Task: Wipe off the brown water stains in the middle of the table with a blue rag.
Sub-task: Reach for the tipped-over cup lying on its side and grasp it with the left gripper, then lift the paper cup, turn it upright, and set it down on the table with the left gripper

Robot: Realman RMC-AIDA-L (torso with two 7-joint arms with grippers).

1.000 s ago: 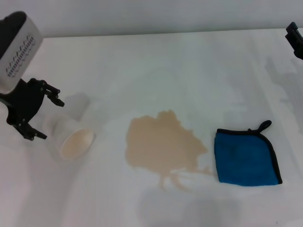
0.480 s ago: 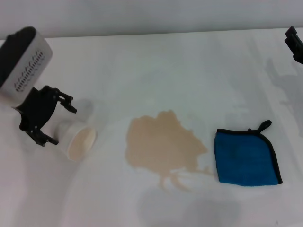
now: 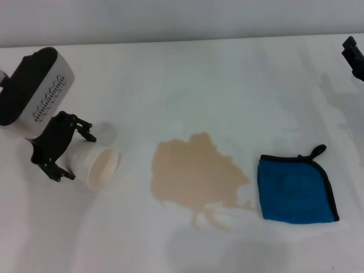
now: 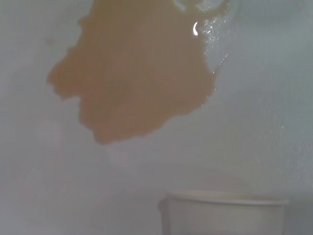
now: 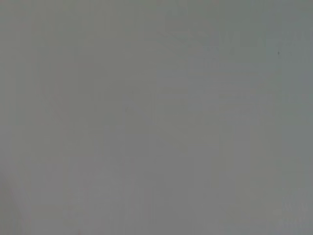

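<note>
**Status: Wiping Not Yet Started**

Head view: The brown water stains [image 3: 196, 173] are lying intact at the bench [image 3: 216, 79] centre, with thin trails running toward 6 o'clock. The blue rag [image 3: 296, 189] is lying flat at 3 o'clock of the stains, just beside them and apart from both arms. The left end effector [image 3: 68, 149] is sitting at 9 o'clock of the stains, its fingers spread around a tipped white paper cup [image 3: 98, 165]; whether they are pressing on it cannot be told. The right end effector [image 3: 354, 54] is showing only at the bench's 2 o'clock edge; its finger state cannot be told.

Left wrist view: The stains [image 4: 137, 73] are filling the area beyond the cup rim [image 4: 225, 199].

Right wrist view: Only a blank grey surface is showing.

Judgement: no wiping is done; grasping the rag and the full wipe are remaining.
</note>
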